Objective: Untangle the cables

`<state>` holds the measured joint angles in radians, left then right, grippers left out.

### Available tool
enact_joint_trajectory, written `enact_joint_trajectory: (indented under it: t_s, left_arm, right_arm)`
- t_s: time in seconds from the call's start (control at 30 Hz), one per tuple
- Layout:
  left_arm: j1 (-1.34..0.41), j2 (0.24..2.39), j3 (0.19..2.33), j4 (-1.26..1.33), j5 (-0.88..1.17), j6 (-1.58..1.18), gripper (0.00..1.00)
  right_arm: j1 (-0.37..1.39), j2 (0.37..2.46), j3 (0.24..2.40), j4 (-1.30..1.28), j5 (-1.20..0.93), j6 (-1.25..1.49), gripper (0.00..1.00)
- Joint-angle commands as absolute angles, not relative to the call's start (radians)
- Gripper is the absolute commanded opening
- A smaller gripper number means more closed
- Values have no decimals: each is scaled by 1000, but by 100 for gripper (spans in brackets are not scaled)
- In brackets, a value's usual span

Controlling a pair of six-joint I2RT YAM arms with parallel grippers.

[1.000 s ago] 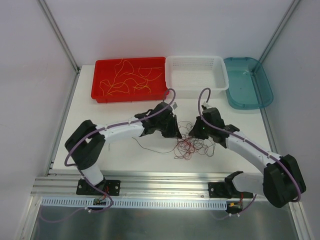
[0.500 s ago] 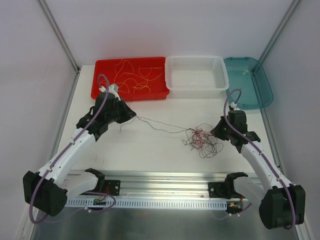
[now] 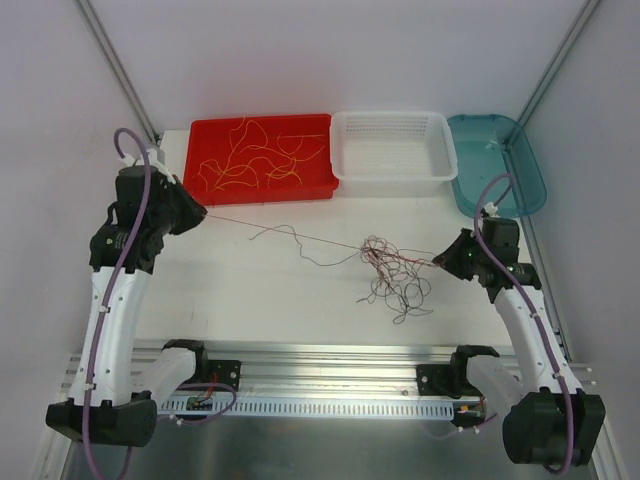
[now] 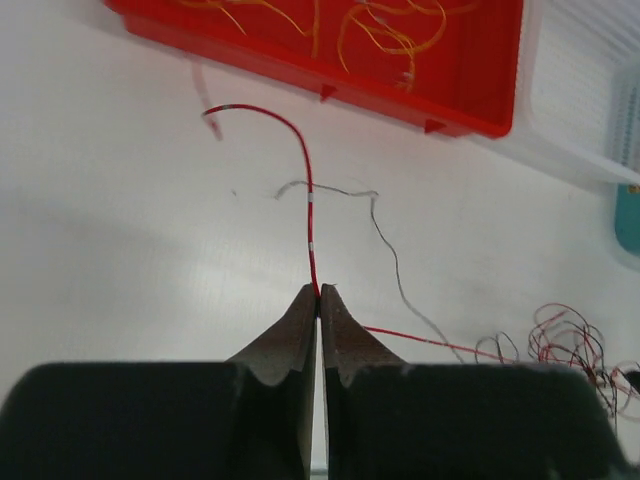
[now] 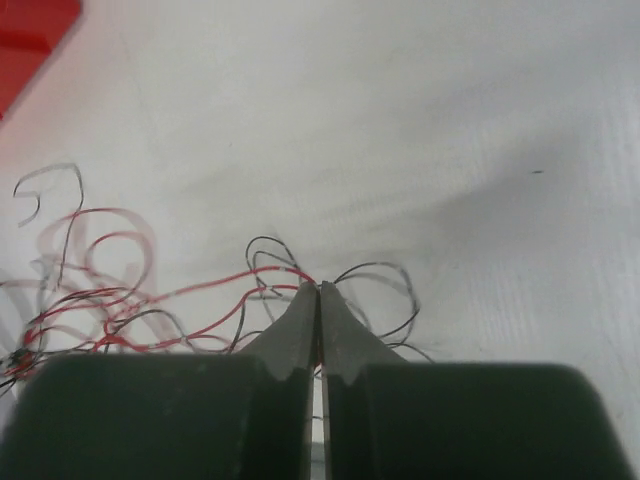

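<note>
One red strand (image 4: pixel 310 200) is being pinched taut by left gripper (image 4: pixel 318 292) and right gripper (image 5: pixel 318 288), cables clump (image 3: pixel 395 275) lying nearer the right.

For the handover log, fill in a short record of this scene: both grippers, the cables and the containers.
left gripper: shut on red wire, beside the red bin
right gripper: shut on strands at the edge of the tangled clump
red wire: pulled taut from the left gripper into the clump
tangled clump: red and black strands, on the table between the arms
red bin: holds loose yellow wires
white basket: right of the red bin
teal tray: far right
</note>
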<state>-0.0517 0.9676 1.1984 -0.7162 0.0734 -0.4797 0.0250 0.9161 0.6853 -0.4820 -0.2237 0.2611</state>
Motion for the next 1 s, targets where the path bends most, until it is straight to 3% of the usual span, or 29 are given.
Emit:
enact_joint_trajectory:
  t_s: [0.0, 0.13, 0.4, 0.7, 0.97]
  left_arm:
    - [52, 959, 1331, -784, -241, -330, 0]
    - [67, 956, 1351, -802, -291, -308, 0]
    - [71, 942, 1161, -802, -327, -301, 0]
    - [129, 977, 1072, -787, -410, -322, 0]
    - [221, 985, 982, -710, -273, -374, 0]
  right_arm:
    - [-92, 899, 724, -600, -55, 212, 1]
    - [-146, 888, 741, -604, -96, 241, 1]
    - [-205, 868, 831, -641, -110, 282, 1]
    - [-414, 942, 1207, -719, -189, 316, 1]
    - [-483, 976, 1262, -664, -420, 321, 1]
